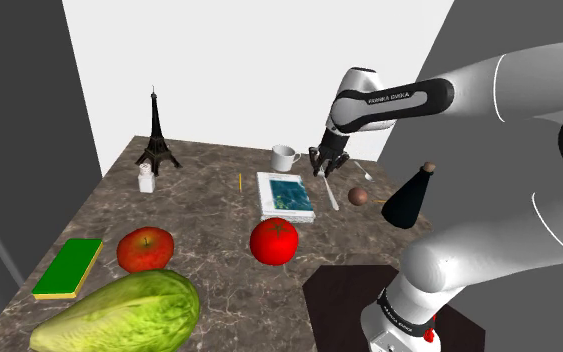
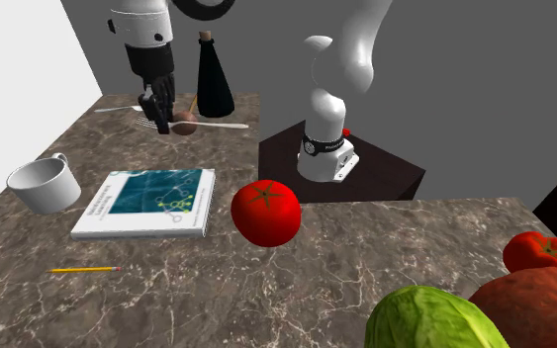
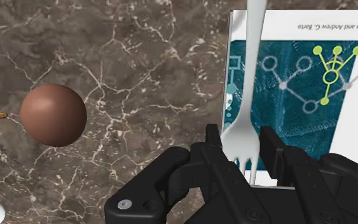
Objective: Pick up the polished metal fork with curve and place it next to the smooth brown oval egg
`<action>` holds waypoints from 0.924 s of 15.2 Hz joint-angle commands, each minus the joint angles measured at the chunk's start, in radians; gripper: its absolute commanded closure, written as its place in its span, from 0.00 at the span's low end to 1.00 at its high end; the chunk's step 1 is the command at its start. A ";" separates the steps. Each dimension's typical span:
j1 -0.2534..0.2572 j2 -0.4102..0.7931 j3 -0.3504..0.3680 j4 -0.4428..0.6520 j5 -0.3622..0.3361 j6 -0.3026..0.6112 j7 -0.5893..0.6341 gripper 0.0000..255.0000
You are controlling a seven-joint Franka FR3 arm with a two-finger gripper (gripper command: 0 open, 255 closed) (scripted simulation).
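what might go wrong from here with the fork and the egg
1. The gripper is at the tine end of the fork, so the long handle may droop or swing when lifted.
2. The handle runs along the edge of the book and might catch on it.
3. The egg is round and close by. A nudge could roll it toward the black bottle.

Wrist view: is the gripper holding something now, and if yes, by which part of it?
Yes, the fork, by its tined end. The tined end of the fork lies inside the gripper, beside the book.
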 commanded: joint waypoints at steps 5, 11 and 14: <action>-0.063 0.105 -0.101 0.088 -0.037 0.017 -0.138 1.00; -0.093 0.191 -0.155 0.143 -0.044 0.047 -0.217 1.00; -0.093 0.210 -0.156 0.120 -0.043 0.090 -0.219 1.00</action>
